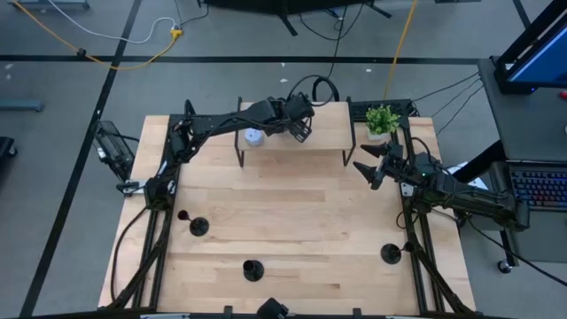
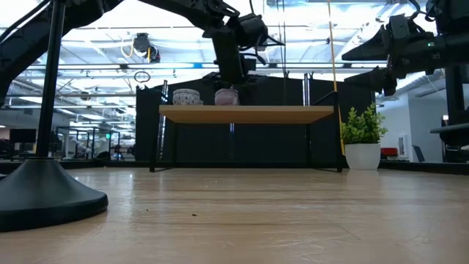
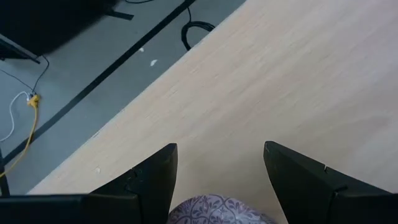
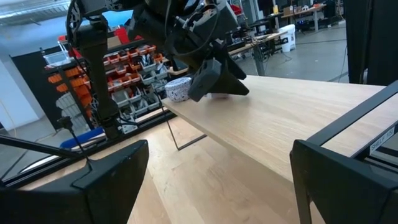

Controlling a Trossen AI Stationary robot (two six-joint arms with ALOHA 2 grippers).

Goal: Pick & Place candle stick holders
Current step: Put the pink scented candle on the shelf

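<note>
Three matte-black candle stick holders stand on their disc bases on the table: one at the left [image 1: 198, 227], one at the near middle [image 1: 253, 270], one at the right [image 1: 390, 254]. One looms close in the low view [image 2: 51, 192]. My left gripper [image 1: 299, 127] is open over the raised shelf [image 1: 328, 133], its fingers on either side of a lilac patterned tin [image 3: 214, 208] and just above it. My right gripper [image 1: 370, 165] is open and empty, held in the air off the shelf's right end.
A pale blue-and-white tin [image 1: 253, 137] sits on the shelf left of the lilac tin [image 2: 226, 96]. A potted green plant [image 1: 382, 118] stands at the table's far right corner. The shelf stands on thin black legs [image 1: 239, 152]. Bare wood lies between the holders.
</note>
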